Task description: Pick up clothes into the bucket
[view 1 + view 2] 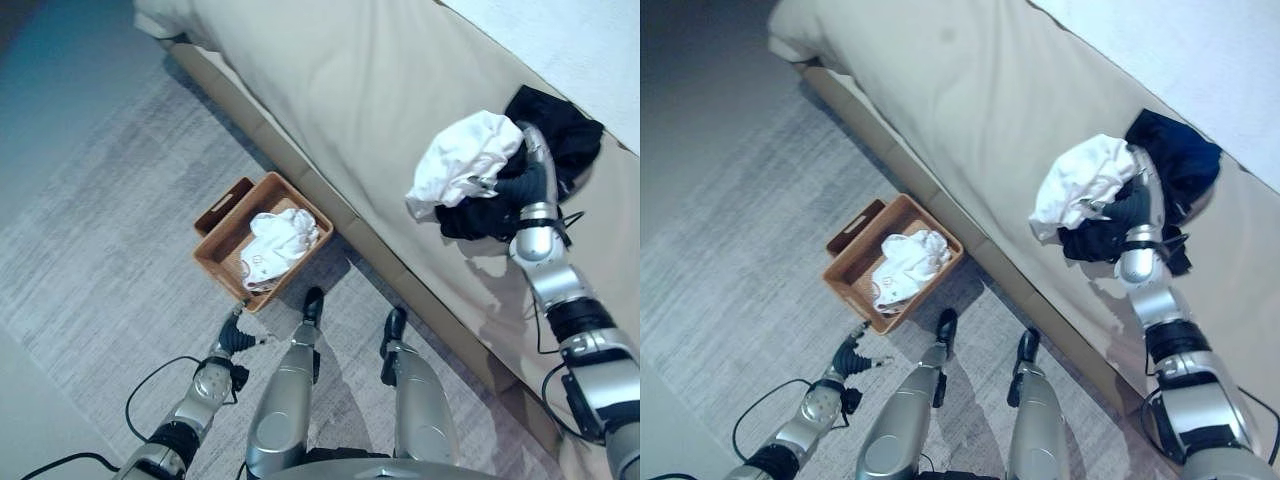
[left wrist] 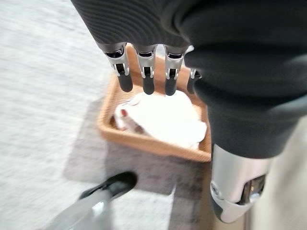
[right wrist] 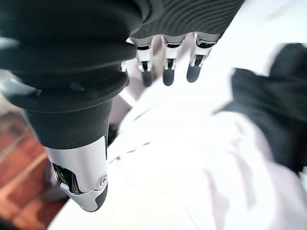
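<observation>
A brown basket [image 1: 214, 216] stands on the rug beside the bed, with a white garment [image 1: 280, 245] lying in it. My left hand [image 1: 237, 338] hangs low near the basket's front corner, fingers [image 2: 144, 81] straight and holding nothing; past them show the basket [image 2: 144, 142] and its white garment [image 2: 165, 120]. On the bed, my right hand [image 1: 525, 186] rests among a bunched white garment [image 1: 462, 158] and a dark garment [image 1: 560, 125]. Its fingers [image 3: 167, 72] are straight, reaching to the white garment [image 3: 192, 158], which bulges up over dark cloth.
The beige bed [image 1: 350, 90] runs diagonally across the view, its wooden frame edge just behind the basket. A grey rug [image 1: 110, 250] covers the floor to the left. A white wall [image 1: 580, 40] lies beyond the bed.
</observation>
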`<state>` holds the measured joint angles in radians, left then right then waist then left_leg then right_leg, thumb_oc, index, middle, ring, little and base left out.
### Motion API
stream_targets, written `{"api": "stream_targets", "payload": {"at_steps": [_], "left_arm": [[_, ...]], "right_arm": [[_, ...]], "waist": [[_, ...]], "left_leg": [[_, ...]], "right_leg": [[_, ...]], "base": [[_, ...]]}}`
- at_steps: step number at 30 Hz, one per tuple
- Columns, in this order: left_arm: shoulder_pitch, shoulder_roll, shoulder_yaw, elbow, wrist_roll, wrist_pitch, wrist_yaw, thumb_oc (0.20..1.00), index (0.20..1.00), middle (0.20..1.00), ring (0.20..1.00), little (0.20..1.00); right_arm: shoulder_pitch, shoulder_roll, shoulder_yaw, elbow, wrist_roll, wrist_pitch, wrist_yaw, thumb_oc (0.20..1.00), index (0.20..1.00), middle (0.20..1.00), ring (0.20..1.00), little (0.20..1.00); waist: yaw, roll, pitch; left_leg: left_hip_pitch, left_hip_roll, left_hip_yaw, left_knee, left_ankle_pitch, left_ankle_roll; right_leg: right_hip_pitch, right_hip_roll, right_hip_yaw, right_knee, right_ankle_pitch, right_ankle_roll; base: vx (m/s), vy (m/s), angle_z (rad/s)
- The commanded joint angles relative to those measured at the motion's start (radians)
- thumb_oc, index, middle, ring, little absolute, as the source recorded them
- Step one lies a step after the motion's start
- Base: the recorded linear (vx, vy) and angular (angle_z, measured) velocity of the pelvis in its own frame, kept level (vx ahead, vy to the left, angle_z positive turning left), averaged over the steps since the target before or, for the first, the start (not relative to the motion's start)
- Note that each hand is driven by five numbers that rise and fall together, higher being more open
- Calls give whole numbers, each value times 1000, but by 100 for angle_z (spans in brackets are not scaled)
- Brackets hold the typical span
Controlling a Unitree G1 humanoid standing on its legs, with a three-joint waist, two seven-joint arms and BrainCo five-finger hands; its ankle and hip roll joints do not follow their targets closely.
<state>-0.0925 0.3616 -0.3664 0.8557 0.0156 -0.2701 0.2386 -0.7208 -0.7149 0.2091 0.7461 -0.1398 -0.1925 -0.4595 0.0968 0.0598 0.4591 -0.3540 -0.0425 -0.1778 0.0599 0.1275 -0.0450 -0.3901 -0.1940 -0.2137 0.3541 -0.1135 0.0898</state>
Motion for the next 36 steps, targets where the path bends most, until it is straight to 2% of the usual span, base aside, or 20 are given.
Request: {"api": "stream_targets", "payload": {"at_steps": [1, 6, 8, 10, 15, 16, 21, 24, 31, 32, 33, 34, 36], "left_arm": [[17, 2, 2, -7, -49, -8, 3, 1000, 1000, 1000, 1000, 1000], [2, 5, -52, -39, -43, -12, 6, 1000, 1000, 1000, 1000, 1000], [-31, -1, -68, -47, -88, -8, 18, 1000, 1000, 1000, 1000, 1000], [-32, -2, -67, -46, -88, -8, 18, 1000, 1000, 1000, 1000, 1000], [-70, 2, -98, -113, -105, -11, 29, 1000, 1000, 1000, 1000, 1000], [-80, -4, -107, -105, -109, -9, 31, 1000, 1000, 1000, 1000, 1000], [-108, -2, -109, -122, -114, -11, 40, 1000, 1000, 1000, 1000, 1000], [-107, -1, -106, -139, -122, -11, 44, 1000, 1000, 1000, 1000, 1000], [-103, 1, -110, -141, -121, -11, 51, 1000, 1000, 1000, 1000, 1000], [-108, -2, -116, -133, -117, -9, 50, 1000, 1000, 1000, 1000, 1000], [-113, -4, -118, -117, -117, -10, 50, 1000, 1000, 1000, 1000, 1000], [-115, -4, -117, -114, -115, -10, 53, 1000, 1000, 1000, 1000, 1000], [-120, -11, -117, -101, -114, -8, 55, 1000, 1000, 1000, 1000, 1000]], "right_arm": [[-106, -96, 58, 66, -14, 22, -51, 1000, 1000, 1000, 1000, 1000], [-254, -132, 149, 234, -16, 42, -57, 1000, 1000, 1000, 1000, 1000], [-357, -164, 229, 377, -13, 64, -43, 1000, 1000, 1000, 1000, 1000], [-361, -164, 232, 379, -12, 64, -43, 1000, 1000, 1000, 1000, 1000], [-444, -194, 348, 480, -59, 89, 0, 1000, 1000, 1000, 1000, 1000], [-445, -202, 359, 520, -69, 96, 14, 1000, 1000, 1000, 1000, 1000], [-468, -202, 427, 550, -131, 107, 43, 1000, 1000, 1000, 1000, 1000], [-468, -193, 450, 583, -155, 116, 77, 1000, 1000, 1000, 1000, 1000], [-479, -171, 500, 588, -217, 126, 85, 1000, 1000, 1000, 1000, 1000], [-478, -167, 514, 593, -243, 129, 88, 755, 755, 755, 755, 755], [-493, -165, 535, 592, -261, 133, 88, 407, 407, 407, 407, 407], [-501, -164, 549, 588, -279, 134, 88, 200, 200, 200, 200, 200], [-509, -159, 562, 569, -296, 135, 75, 200, 200, 200, 200, 200]], "waist": [[3, -1, -44], [24, 33, -40], [39, 54, -27], [38, 55, -26], [47, 69, 12], [47, 71, 20], [46, 87, 53], [48, 94, 61], [51, 95, 61], [52, 96, 61], [50, 95, 61], [48, 93, 61], [43, 87, 61]], "left_leg": [[-3, -26, -36, 10, -40, 9], [-22, -24, -60, -3, -20, 2], [-46, -20, -82, -14, -1, -6], [-46, -20, -82, -13, 0, -6], [-99, -23, -89, 9, 7, -7], [-98, -28, -91, 8, -12, -10], [-146, -32, -77, 24, -8, -10], [-193, -43, -66, 69, -21, -4], [-269, -54, -55, 121, -38, 2], [-276, -55, -54, 122, -37, 1], [-281, -57, -53, 123, -36, -1], [-285, -56, -52, 121, -34, -2], [-284, -54, -49, 118, -31, -5]], "right_leg": [[-14, -23, -6, 28, 15, 19], [-25, -23, -36, 38, 6, 15], [-48, -22, -58, 50, -2, 11], [-48, -22, -59, 51, -2, 11], [-102, -26, -56, 73, 0, 6], [-112, -30, -50, 93, -37, 11], [-176, -33, -25, 117, -34, 11], [-219, -37, -9, 135, -33, 10], [-290, -39, 8, 163, -30, 11], [-297, -39, 10, 164, -30, 10], [-302, -38, 11, 165, -30, 10], [-305, -38, 11, 163, -29, 10], [-302, -35, 15, 155, -26, 10]], "base": [[-10, -65, 20], [-8, -56, 24], [-14, -66, 30], [-2, -27, 27], [15, -28, 6], [84, -59, 2], [0, 11, 4], [-8, 16, -3], [0, 1, 0], [0, 0, 0], [0, 0, 0], [0, 0, 0], [0, 0, 0]]}}
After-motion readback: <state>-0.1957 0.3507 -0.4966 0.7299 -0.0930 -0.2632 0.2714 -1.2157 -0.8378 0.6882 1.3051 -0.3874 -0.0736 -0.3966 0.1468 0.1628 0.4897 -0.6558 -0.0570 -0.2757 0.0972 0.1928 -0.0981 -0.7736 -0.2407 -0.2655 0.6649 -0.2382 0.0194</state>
